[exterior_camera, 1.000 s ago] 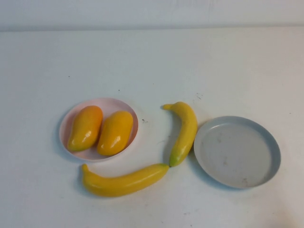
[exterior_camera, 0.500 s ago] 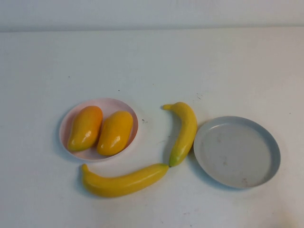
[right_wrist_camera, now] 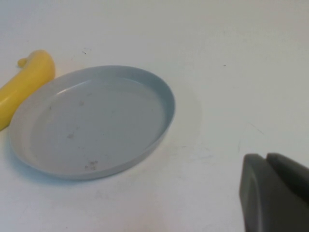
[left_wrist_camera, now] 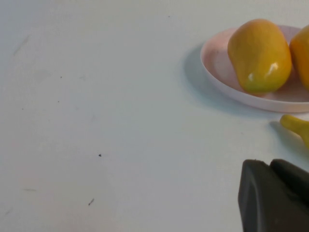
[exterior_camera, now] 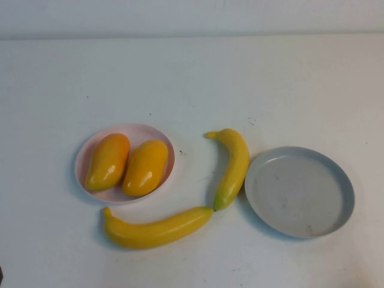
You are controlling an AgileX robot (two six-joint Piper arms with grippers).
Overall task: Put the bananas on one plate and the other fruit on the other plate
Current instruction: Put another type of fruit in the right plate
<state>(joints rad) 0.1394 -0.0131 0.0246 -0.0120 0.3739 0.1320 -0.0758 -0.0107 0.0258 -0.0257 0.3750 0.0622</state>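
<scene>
Two mango-like fruits (exterior_camera: 108,162) (exterior_camera: 146,168) lie side by side on the pink plate (exterior_camera: 144,128). One banana (exterior_camera: 233,168) lies on the table just left of the grey plate (exterior_camera: 300,192), which holds nothing. The other banana (exterior_camera: 157,230) lies on the table in front of the pink plate. My left gripper (left_wrist_camera: 270,163) is shut and empty, low over the table near the pink plate (left_wrist_camera: 217,67) and a banana tip (left_wrist_camera: 295,126). My right gripper (right_wrist_camera: 265,157) is shut and empty, near the grey plate (right_wrist_camera: 96,125).
The white table (exterior_camera: 192,78) runs back to a pale wall. The tips of the two bananas nearly meet between the plates. A dark sliver (exterior_camera: 0,276) shows at the near left corner of the high view.
A dark sliver has come into the near left corner of the high view. The fruit and plates have not moved.
</scene>
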